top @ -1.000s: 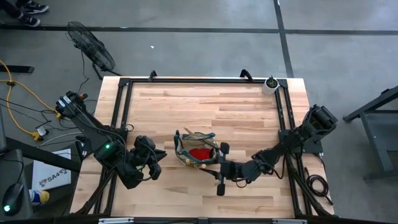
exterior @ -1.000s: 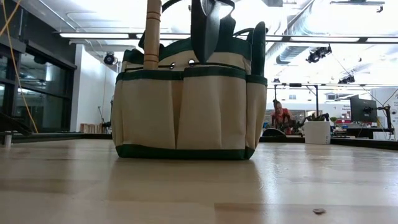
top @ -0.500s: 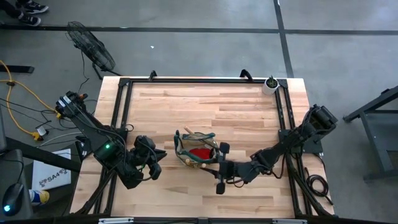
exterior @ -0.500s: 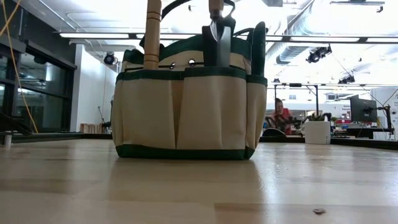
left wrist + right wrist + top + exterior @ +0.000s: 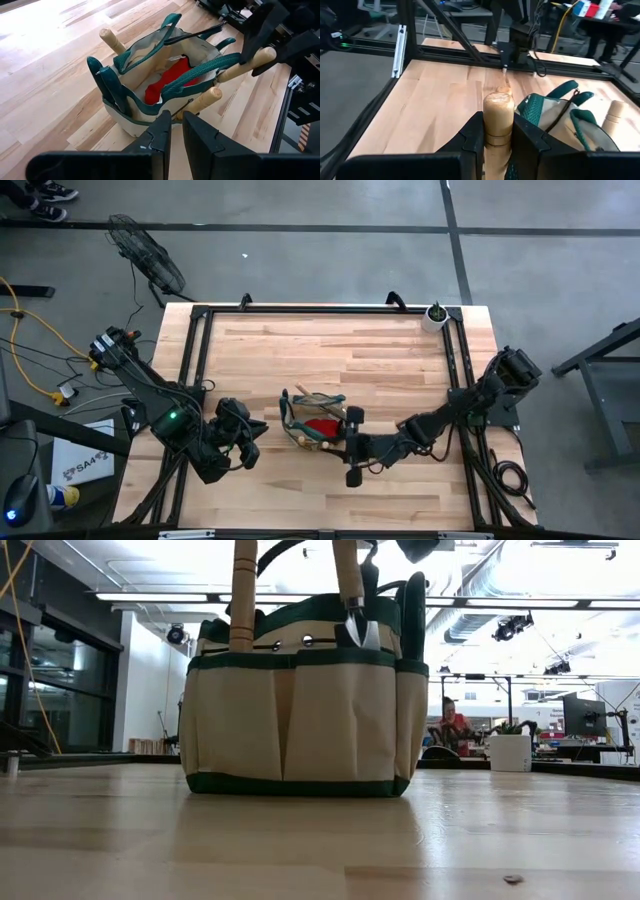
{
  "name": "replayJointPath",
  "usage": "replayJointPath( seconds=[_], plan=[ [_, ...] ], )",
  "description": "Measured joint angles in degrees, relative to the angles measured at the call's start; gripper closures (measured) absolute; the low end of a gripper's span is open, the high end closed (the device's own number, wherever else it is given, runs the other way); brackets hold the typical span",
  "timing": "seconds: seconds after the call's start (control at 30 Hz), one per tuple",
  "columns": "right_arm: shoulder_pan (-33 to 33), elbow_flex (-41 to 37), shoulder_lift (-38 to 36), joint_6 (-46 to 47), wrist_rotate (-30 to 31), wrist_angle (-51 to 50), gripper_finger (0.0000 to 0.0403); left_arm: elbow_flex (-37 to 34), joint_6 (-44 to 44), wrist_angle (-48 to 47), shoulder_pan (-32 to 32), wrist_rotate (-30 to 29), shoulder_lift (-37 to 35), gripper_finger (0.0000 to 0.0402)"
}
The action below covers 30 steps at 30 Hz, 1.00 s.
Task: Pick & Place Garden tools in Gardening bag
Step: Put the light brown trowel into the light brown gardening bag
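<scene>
The tan gardening bag [image 5: 317, 424] with green trim stands on its base in the middle of the table. Inside it lies a red glove [image 5: 167, 80]. Green-handled pruners [image 5: 107, 82] and two wooden handles [image 5: 111, 40] [image 5: 200, 102] stick out of its pockets. My right gripper [image 5: 346, 446], just right of the bag, is shut on another wooden-handled tool [image 5: 348, 580]. That tool's metal head [image 5: 358, 630] is at the rim of an outer pocket. My left gripper [image 5: 257, 433] hangs shut to the bag's left, holding nothing. My right gripper pinches the tool's wooden handle [image 5: 498, 112] between its two fingers, near the handle's free end. The fingers come from the table's right side, slanting a little downward. The tool is tilted, its handle up and its metal head down at the bag's outer pocket.
A small white pot with a green plant [image 5: 435, 316] stands at the far right corner. Black frame rails [image 5: 200, 340] run along the table's left, far and right sides. A person [image 5: 450, 725] sits in the room beyond the table.
My right gripper has moved a little toward the bag and down and has tipped its fingers lower. The held tool has sunk: its metal head, first above the bag's rim, now sits at the outer pocket's mouth, and its wooden handle shows above.
</scene>
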Motion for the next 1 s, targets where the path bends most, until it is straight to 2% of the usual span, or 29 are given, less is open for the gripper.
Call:
replayJointPath(
  seconds=[0.17, 0.3, 0.47, 0.53, 0.63, 0.87, 1.0],
  plan=[
    [-1.83, 0.00, 0.00, -0.05, -5.56, 0.06, 0.0342, 0.00, 0.02, 0.00, 0.00, 0.06, 0.00, 0.0357],
    [-3.27, 0.00, 0.00, -0.91, -12.34, 0.25, 0.0342, 0.00, 0.02, -0.02, 0.00, 0.09, 0.00, 0.0357],
    [-4.11, 0.00, 0.00, -1.50, -14.31, 0.43, 0.0342, 0.00, 0.02, -0.05, 0.00, 0.11, 0.00, 0.0357],
    [-4.32, 0.00, 0.00, -1.34, -12.88, 0.69, 0.0342, 0.00, 0.02, -0.18, 0.00, 0.11, 0.00, 0.0357],
    [-4.39, 0.00, 0.00, 0.80, -7.41, 0.65, 0.0342, 0.00, 0.02, -0.36, 0.02, 0.13, 0.02, 0.0357],
    [-3.33, 0.00, 0.00, 4.96, -7.43, 3.33, 0.0342, 0.02, 0.02, -0.47, 0.02, 0.15, 0.02, 0.0357],
    [-1.15, 0.00, 0.00, 4.94, -2.53, 6.14, 0.0342, 0.02, 0.02, -0.46, 0.01, 0.15, 0.02, 0.0357]
  ],
)
